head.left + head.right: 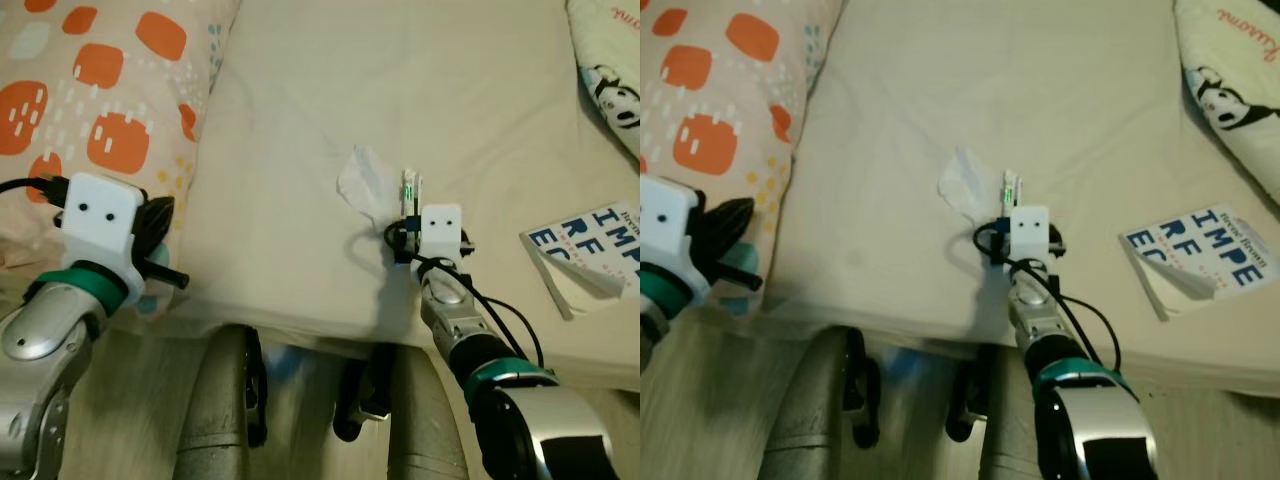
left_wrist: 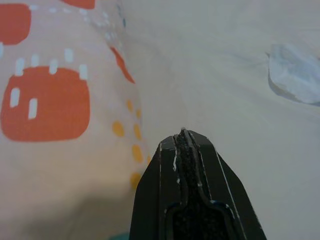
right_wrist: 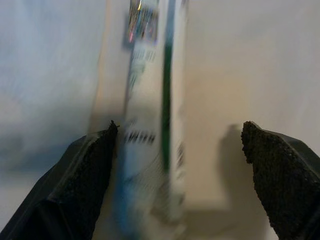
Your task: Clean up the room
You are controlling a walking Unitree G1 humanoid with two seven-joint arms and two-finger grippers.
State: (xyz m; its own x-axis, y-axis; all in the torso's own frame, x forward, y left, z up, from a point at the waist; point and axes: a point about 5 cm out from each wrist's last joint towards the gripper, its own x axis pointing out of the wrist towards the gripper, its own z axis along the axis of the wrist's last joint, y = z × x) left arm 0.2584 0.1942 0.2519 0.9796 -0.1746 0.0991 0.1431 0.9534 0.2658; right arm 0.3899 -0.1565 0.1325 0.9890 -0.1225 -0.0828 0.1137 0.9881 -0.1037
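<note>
Progress: judging early; litter is lying on the bed [image 1: 300,250], nothing is looking collected yet.
Left tool [image 2: 184,137]: hanging by the near bed edge next to the pillow, fingers pressed together, clenched on nothing.
Right tool [image 3: 180,135]: reaching over the near part of the mattress, fingers spread wide, released; the packet is sitting between them, nearer one finger, contact cannot be told.
Packet [image 1: 409,189]: small, flat, long, white with a green stripe and fine dark print; looking like thin glossy wrapper, light and slippery by my guess; blurring in the right wrist view.
Tissue [image 1: 362,182]: crumpled white sheet, soft, irregular, lying just beside the packet on the robot's left.
Booklet [image 1: 590,250]: thin paper pad with big blue letters, one corner curling up, lying to the right near the bed edge, well apart from the packet.
Orange pillow [image 1: 110,90]: plump fabric, peach with orange rounded squares and small dots, resting on the left.
Panda cushion [image 1: 610,70]: cream cloth with a black-and-white print, sitting far right.
Bed sheet: plain cream cloth, slightly wrinkled.
Left to do: packet, tissue and booklet are waiting to be picked up, as I judge.
</note>
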